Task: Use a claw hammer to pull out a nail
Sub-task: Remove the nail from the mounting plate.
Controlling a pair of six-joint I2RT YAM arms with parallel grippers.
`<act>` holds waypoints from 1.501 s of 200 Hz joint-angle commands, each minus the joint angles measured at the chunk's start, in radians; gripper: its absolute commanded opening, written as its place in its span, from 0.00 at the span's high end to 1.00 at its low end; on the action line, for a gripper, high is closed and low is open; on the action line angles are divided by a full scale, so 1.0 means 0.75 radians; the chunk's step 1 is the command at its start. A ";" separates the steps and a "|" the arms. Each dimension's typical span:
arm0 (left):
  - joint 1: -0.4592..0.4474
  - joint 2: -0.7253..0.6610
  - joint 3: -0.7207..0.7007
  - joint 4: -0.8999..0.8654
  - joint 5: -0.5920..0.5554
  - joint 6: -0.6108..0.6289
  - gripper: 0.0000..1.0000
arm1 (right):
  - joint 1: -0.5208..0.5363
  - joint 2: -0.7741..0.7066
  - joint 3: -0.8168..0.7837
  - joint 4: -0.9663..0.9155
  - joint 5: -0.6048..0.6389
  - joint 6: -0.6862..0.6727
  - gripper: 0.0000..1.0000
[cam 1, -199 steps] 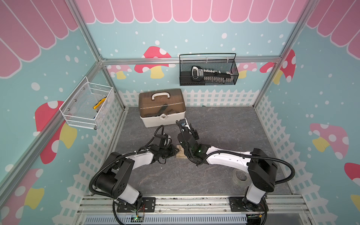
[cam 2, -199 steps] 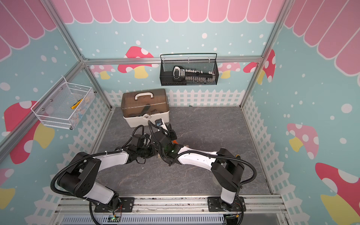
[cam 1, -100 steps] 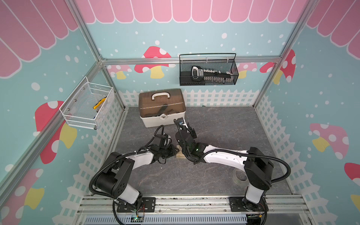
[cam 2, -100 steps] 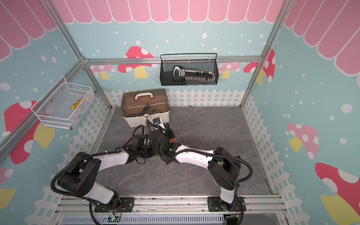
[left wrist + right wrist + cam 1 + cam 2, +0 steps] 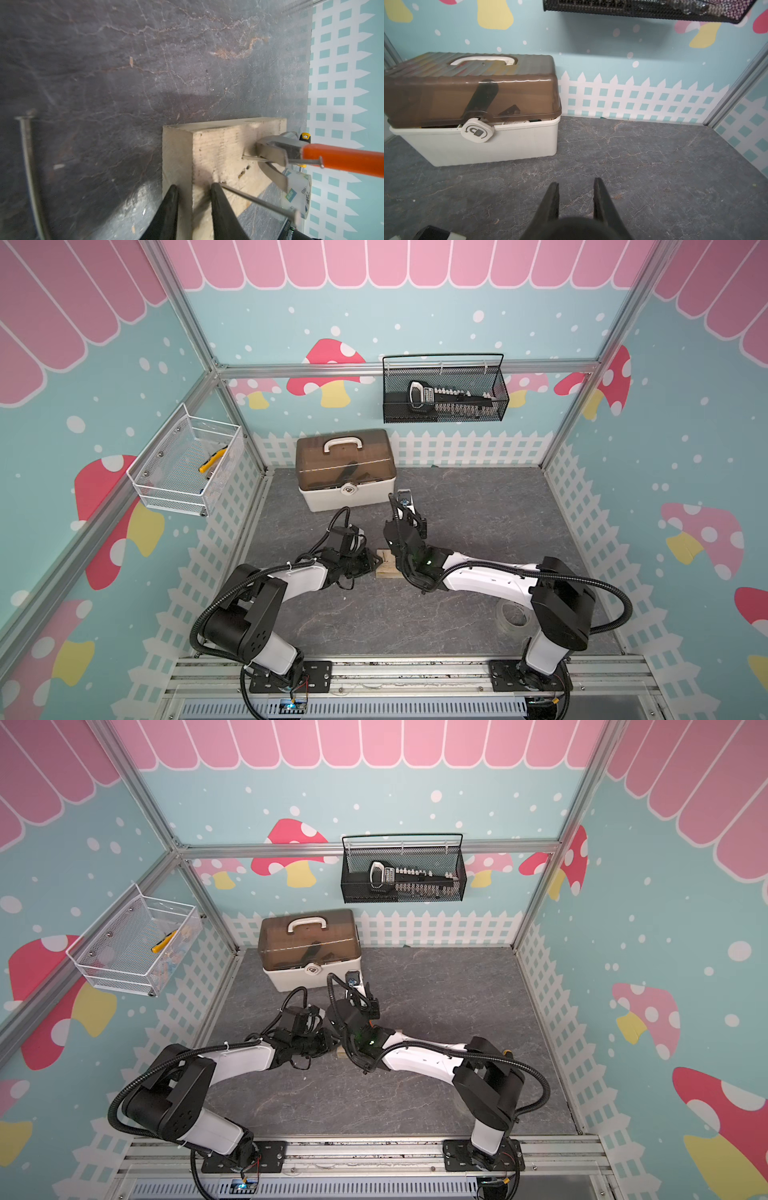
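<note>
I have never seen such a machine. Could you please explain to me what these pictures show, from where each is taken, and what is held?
These are two robot arms at a grey table: left arm, right arm. Two pictures look down from above; two come from cameras on the wrists. On the table lie a toolbox, a tape roll, a loose bent nail and a wooden block. The left pincer seems to clamp the wooden block. The right pincer holds the claw hammer, whose claw is hooked on a nail in the block; another nail stands beside it.
</note>
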 commanded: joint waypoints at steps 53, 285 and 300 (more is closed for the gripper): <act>-0.009 0.019 -0.014 0.005 -0.002 -0.023 0.73 | -0.027 -0.095 -0.225 0.092 -0.025 0.272 1.00; -0.010 0.042 -0.140 -0.009 -0.049 -0.009 0.74 | -0.191 -0.234 -0.617 0.354 -0.324 0.486 1.00; -0.009 0.044 -0.140 -0.009 -0.051 -0.007 0.74 | -0.192 -0.238 -0.632 0.371 -0.324 0.489 1.00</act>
